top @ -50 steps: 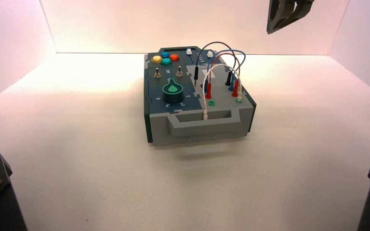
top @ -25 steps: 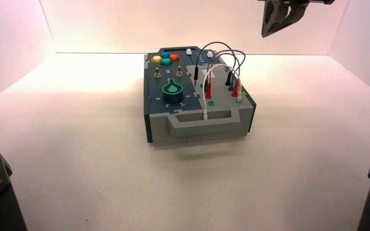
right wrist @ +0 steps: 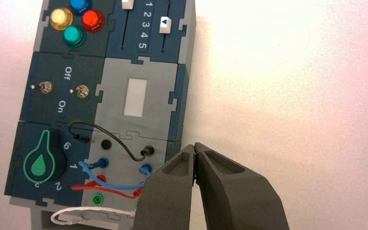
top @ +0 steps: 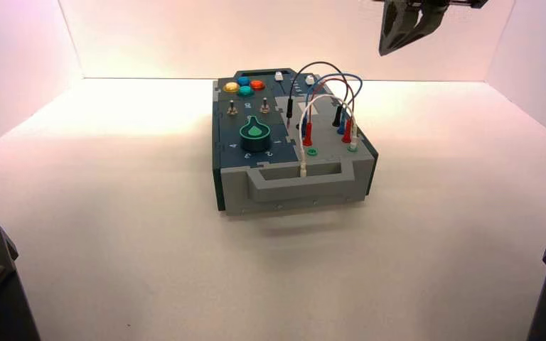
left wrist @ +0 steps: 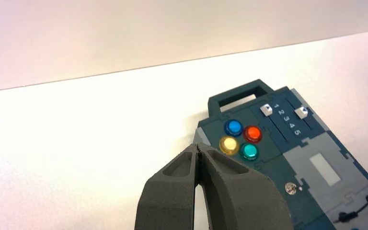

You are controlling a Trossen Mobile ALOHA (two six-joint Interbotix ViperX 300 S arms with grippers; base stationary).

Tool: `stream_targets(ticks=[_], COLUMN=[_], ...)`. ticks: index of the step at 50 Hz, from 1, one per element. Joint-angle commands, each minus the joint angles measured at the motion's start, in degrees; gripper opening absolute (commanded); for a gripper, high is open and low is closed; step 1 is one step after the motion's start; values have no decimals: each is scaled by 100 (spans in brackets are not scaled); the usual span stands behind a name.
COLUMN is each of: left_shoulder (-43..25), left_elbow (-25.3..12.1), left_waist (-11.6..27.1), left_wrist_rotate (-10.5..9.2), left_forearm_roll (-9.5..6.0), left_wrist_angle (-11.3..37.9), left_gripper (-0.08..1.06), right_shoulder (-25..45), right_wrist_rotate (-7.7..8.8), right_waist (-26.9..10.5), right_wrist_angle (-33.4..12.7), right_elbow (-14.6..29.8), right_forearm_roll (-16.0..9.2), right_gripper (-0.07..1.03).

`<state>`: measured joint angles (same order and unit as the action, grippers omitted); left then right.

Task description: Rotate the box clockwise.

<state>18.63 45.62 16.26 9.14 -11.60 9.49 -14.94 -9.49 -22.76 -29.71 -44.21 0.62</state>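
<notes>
Reading "Off" and "On", box (right wrist: 105,115) toggles.

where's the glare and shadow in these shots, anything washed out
High view: bright wash on the white floor left of the grey and dark-blue panel box, soft shadow under its near handle; right pincer hangs dark against the back wall. Right wrist view: glare on the floor beside the box. Left wrist view: the four round buttons show small highlights behind the shut left pincer.

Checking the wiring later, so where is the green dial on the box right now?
In the high view the green dial sits on the box's near left part, just behind the grey handle, with two toggle switches behind it.
</notes>
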Motion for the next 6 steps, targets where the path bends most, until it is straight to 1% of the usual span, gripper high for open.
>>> stream_targets(ticks=[1,6], left_shoulder=[-62,-149], left_elbow=[-88,-97], left_waist=[70,158], left_wrist_rotate=[18,18], left_forearm_roll=[0,0], left_wrist_angle=[-114,-114], left_gripper=[-3,-3], right_shoulder=[44,79], right_wrist_rotate=[-9,-9], right_waist=[-35,-53], right_wrist_angle=[35,26], right_elbow=[97,114], right_forearm_roll=[-18,-35], right_gripper=[-2,-2])
